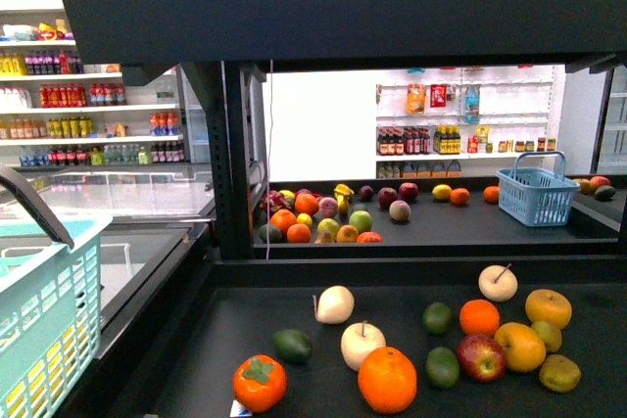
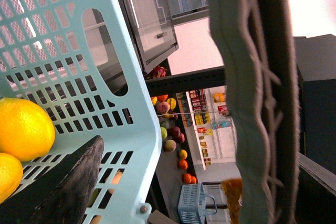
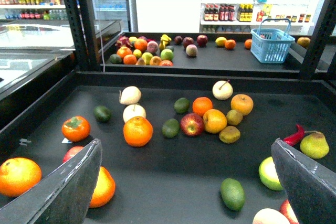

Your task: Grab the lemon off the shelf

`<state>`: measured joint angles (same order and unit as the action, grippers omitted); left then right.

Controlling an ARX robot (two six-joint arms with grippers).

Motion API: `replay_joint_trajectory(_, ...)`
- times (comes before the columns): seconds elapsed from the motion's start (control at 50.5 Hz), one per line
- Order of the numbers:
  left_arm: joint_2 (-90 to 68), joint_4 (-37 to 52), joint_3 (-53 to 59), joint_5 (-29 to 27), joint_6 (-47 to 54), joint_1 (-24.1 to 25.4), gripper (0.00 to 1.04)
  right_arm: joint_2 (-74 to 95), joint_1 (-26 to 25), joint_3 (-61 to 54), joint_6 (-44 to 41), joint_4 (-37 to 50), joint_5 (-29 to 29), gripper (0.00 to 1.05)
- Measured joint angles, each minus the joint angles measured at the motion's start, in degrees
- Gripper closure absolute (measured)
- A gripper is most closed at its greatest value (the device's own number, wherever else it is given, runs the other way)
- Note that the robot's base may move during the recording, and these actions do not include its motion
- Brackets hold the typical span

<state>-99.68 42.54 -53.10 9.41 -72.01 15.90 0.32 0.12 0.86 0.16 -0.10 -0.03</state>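
Black flat metal tray of the tiered display shelf (image 1: 245,325) carries scattered loose fruit. Best lemon candidate is a dull-yellow oval fruit (image 3: 229,134) in the cluster on the robot's right half of the tray. It touches a round orange-yellow fruit (image 3: 214,120), with a smaller yellowish fruit (image 3: 234,117) just behind. Which of the two yellow ones is the real lemon can't be told for sure.

The right gripper (image 3: 185,145) hangs above the near part of the tray, dark fingers (image 3: 68,182) spread wide, nothing between them, well short of the cluster. The left gripper (image 2: 157,145) sits against the pale turquoise slotted plastic basket (image 2: 79,77), which holds yellow-orange fruit (image 2: 23,127). Whether it grips anything can't be told.

Step judged: reach toward the lemon, not yet begun. To do it well, the arm should go forward and slightly right and come down from above. Jaws should line up across the fruit's short axis, one finger slipping into the gap on the free side. A shallow approach would likely shove the touching fruit or roll the red apple (image 3: 192,124). The lemon looks firm and rounded, so it should close centred.
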Motion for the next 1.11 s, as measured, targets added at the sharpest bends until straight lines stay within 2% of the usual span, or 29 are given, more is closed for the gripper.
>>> replay_joint_trajectory(0.337,6.5,-4.1,0.9,-0.9,1.3,1.0,0.08,0.0,0.0,0.0,0.0,0.0,0.0,0.08)
replay_joint_trajectory(0.495,12.3,-10.3,2.1,-2.3,4.5,0.6,0.08,0.0,0.0,0.0,0.0,0.0,0.0,0.08)
replay_joint_trajectory(0.614,18.7,-19.5,2.8,-5.4,10.1,-0.7,0.08,0.0,0.0,0.0,0.0,0.0,0.0,0.08)
replay_joint_trajectory(0.693,26.4,-27.9,4.5,-10.3,20.0,-3.1,0.08,0.0,0.0,0.0,0.0,0.0,0.0,0.08)
replay_joint_trajectory(0.812,35.1,-32.5,7.8,-14.4,31.1,-7.2,0.08,0.0,0.0,0.0,0.0,0.0,0.0,0.08)
replay_joint_trajectory(0.95,46.9,-35.8,13.7,-21.2,43.0,-14.9,0.08,0.0,0.0,0.0,0.0,0.0,0.0,0.08)
replay_joint_trajectory(1.089,58.9,-37.4,20.5,-31.0,52.5,-25.9,0.08,0.0,0.0,0.0,0.0,0.0,0.0,0.08)
replay_joint_trajectory(1.108,60.7,-37.3,21.6,-30.3,54.6,-26.9,0.10,0.0,0.0,0.0,0.0,0.0,0.0,0.08)
